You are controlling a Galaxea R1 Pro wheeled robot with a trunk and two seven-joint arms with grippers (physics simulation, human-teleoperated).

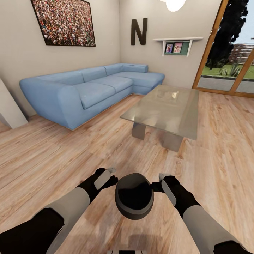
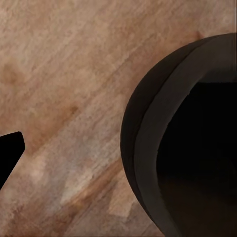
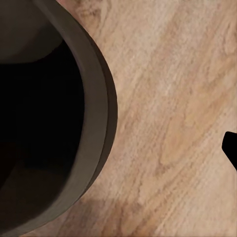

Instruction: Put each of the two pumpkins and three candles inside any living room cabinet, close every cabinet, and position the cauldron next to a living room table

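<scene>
- Flanking the cauldron [image 1: 134, 200] at lower centre of the head view, the left gripper [image 1: 110, 175] and the right gripper [image 1: 159, 180] stand against its two sides; whether either one is clenched on the rim or released cannot be told.
- Cauldron: a dark, round vessel with a thick grey rim and a black interior, seen from above between the two forearms, over the wooden floor [image 1: 53, 158]. In the left wrist view its rim [image 2: 148, 148] curves down the right part of the frame; in the right wrist view the rim [image 3: 98, 123] curves down the left part.
- Fingertips: a single dark fingertip [image 2: 10, 153] shows at the left edge of the left wrist view, and another [image 3: 231, 148] at the right edge of the right wrist view, each apart from the cauldron wall.
- Middle distance, right of centre: a low glass-topped table [image 1: 165, 109] on grey supports, well apart from the cauldron.
- Left of the table: a blue corner sofa [image 1: 88, 88] along the walls.
- Far wall, upper frame: a framed crowd picture [image 1: 65, 21], a dark letter N [image 1: 139, 31], a small shelf [image 1: 178, 44] with photographs, and a glazed door [image 1: 229, 53] at upper right.
</scene>
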